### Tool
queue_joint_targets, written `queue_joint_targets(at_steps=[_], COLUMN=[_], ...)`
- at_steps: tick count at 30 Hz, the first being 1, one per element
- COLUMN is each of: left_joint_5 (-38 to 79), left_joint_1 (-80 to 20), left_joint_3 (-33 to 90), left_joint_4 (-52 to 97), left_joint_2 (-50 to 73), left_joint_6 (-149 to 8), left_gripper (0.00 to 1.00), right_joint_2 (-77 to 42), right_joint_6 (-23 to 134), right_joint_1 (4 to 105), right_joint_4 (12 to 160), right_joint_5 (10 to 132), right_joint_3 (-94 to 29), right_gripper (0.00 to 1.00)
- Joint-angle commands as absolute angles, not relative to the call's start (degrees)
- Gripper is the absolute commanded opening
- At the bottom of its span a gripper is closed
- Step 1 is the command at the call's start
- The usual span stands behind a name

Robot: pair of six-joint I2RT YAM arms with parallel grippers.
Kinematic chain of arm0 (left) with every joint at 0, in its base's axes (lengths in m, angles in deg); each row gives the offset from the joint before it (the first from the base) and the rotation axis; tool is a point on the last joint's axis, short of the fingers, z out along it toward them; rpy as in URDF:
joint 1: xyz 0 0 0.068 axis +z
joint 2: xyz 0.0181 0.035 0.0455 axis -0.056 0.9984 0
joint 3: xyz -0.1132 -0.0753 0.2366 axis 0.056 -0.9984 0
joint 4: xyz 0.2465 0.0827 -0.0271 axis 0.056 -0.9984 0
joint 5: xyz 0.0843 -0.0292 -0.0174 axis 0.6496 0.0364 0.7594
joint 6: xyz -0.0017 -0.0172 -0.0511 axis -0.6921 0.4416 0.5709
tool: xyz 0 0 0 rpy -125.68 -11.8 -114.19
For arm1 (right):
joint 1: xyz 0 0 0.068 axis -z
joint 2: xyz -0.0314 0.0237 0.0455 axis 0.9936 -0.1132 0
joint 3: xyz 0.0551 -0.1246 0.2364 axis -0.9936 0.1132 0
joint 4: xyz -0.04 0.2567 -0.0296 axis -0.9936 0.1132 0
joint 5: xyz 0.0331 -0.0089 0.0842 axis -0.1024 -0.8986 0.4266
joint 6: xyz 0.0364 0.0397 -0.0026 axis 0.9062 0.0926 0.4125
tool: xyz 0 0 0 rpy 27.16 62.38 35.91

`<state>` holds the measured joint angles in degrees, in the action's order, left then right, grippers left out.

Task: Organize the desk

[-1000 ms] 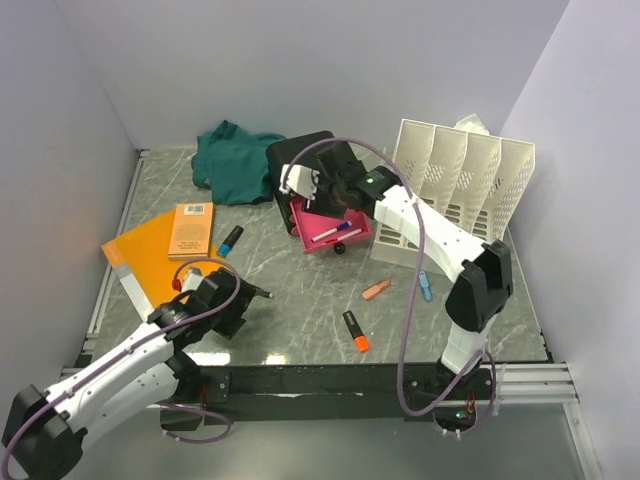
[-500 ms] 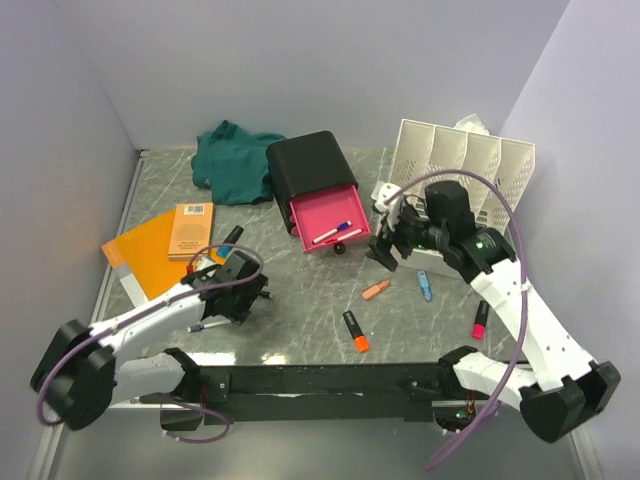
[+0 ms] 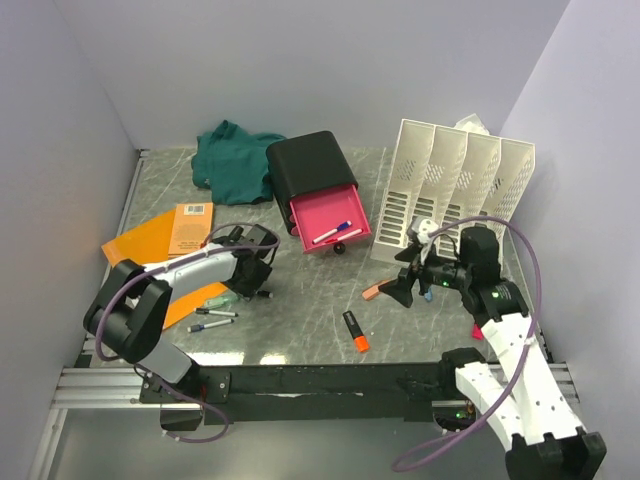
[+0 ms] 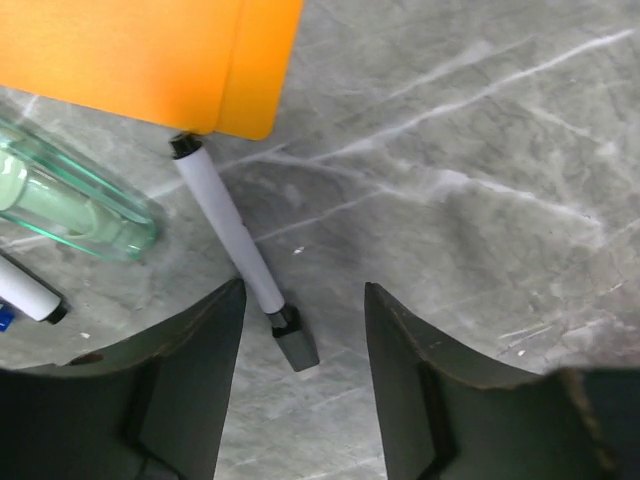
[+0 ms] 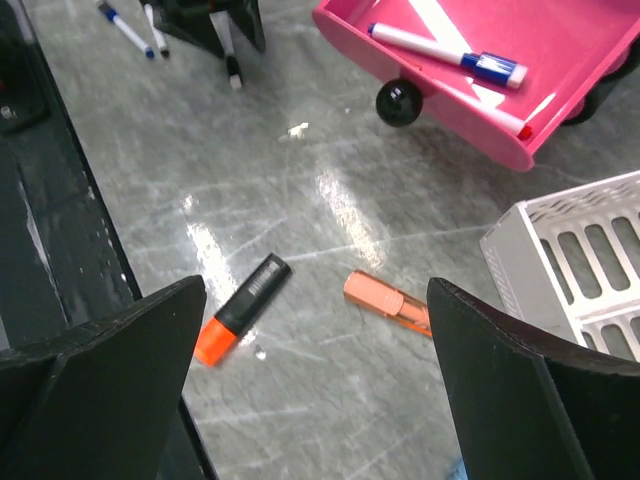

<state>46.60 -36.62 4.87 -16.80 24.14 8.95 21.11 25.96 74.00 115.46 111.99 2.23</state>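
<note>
Left pincer (image 4: 302,300) hangs over the desk (image 4: 480,150), jaws apart.

Bright, even overhead light casts only soft shadows, white glare streaks the polished worktop (image 5: 335,205) and the pink drawer (image 5: 560,40) in the right wrist view, and focus is sharp.

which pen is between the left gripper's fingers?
The white-barrelled marker: its dark end lies between the fingers of the left gripper. The other pen and the green highlighter lie off to the side.
</note>
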Motion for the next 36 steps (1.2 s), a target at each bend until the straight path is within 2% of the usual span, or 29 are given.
queue_joint_targets(at_steps=[1,6,9,10,17,24,28,31,36], left_joint_5=[46.68,46.25,44.58,44.22,42.55,42.37,42.11,38.70,26.67], left_joint_1=[-36.35,-36.08,-35.99,-35.99,-35.99,-35.99,-35.99,-35.99,-35.99], left_joint_3=[7.69,7.87,6.82,6.12,4.88,5.32,5.49,6.63,10.22], left_joint_4=[-20.29,-20.20,-18.89,-18.62,-17.91,-17.04,-14.49,-10.28,-0.01], left_joint_2=[26.00,27.49,27.67,27.67,24.70,12.40,3.78,-1.23,-5.29], left_joint_6=[7.31,6.26,5.56,5.38,2.83,-6.21,-15.52,-26.41,-49.53], left_gripper=[0.55,0.51,0.41,0.34,0.11,0.02,0.01,0.01,0.01], right_joint_2=[23.22,24.28,22.79,22.44,22.43,22.87,22.87,22.79,22.78], right_joint_6=[29.65,29.13,27.37,26.85,26.40,26.23,25.96,25.87,25.52], right_joint_1=[78.83,82.09,83.23,83.24,85.61,86.75,87.72,88.25,88.86], right_joint_4=[108.62,108.09,110.19,110.55,111.26,111.43,111.52,111.61,111.87], right_joint_5=[120.42,120.52,119.99,119.99,119.90,119.90,120.17,120.25,120.52], right_joint_3=[4.49,5.72,5.02,4.58,4.05,4.05,3.96,3.96,3.96], right_gripper=[0.99,0.99,0.99,0.99,0.99,0.99,0.99,0.99,0.99])
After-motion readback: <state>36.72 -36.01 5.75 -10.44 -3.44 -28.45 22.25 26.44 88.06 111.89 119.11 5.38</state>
